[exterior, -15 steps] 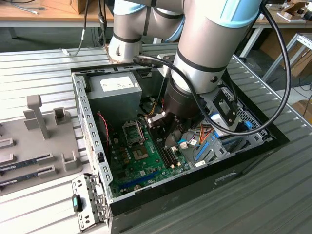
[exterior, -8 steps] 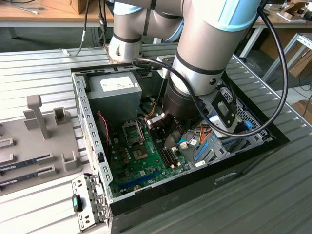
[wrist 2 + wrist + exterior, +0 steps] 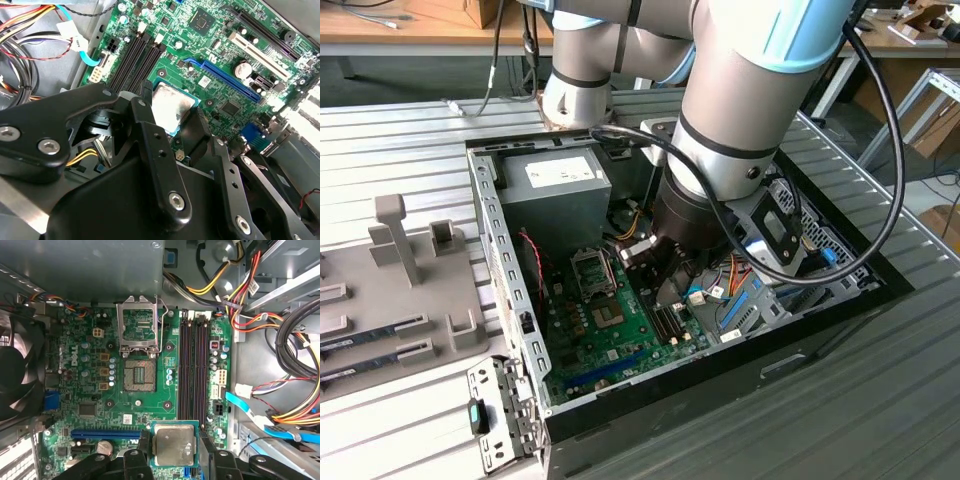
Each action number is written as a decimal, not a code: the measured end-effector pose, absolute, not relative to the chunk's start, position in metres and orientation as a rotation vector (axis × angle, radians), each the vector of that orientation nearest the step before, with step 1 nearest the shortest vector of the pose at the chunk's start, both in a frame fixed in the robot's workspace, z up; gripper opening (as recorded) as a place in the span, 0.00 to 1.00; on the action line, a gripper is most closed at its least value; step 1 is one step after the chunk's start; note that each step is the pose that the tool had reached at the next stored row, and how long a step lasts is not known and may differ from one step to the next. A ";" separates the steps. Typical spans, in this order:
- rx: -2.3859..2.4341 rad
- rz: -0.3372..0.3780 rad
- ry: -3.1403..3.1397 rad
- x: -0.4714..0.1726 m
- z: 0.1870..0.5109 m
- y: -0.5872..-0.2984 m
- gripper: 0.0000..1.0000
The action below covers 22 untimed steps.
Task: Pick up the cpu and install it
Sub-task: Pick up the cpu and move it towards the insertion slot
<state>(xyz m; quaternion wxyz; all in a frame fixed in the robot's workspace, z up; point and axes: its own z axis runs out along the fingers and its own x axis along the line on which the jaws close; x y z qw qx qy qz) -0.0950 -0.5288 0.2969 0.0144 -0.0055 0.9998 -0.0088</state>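
The cpu (image 3: 174, 444), a small square chip with a silver-grey top and a thin green rim, sits between my two black fingers (image 3: 145, 446). My gripper (image 3: 175, 447) is shut on it. It hangs above the green motherboard (image 3: 90, 390), beside the blue slot and near the memory slots. The empty socket (image 3: 139, 375) lies apart from the chip, its metal frame (image 3: 139, 325) folded up towards the power supply. In the second wrist view the cpu (image 3: 170, 104) shows between the fingertips (image 3: 146, 97). In the exterior view my gripper (image 3: 655, 270) is low inside the case, to the right of the socket (image 3: 608, 317).
A grey power-supply box (image 3: 555, 185) fills the case's back corner. Bundled cables (image 3: 295, 340) crowd one side, a black fan (image 3: 15, 370) the other. Black memory slots (image 3: 192, 365) run beside the socket. A grey tray (image 3: 410, 300) with memory sticks lies outside the case at the exterior view's left.
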 end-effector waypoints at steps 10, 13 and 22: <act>-0.017 -0.028 3.113 -0.095 0.292 -0.529 0.47; -0.017 -0.028 3.113 -0.095 0.289 -0.528 0.47; -0.017 -0.029 3.113 -0.095 0.287 -0.513 0.47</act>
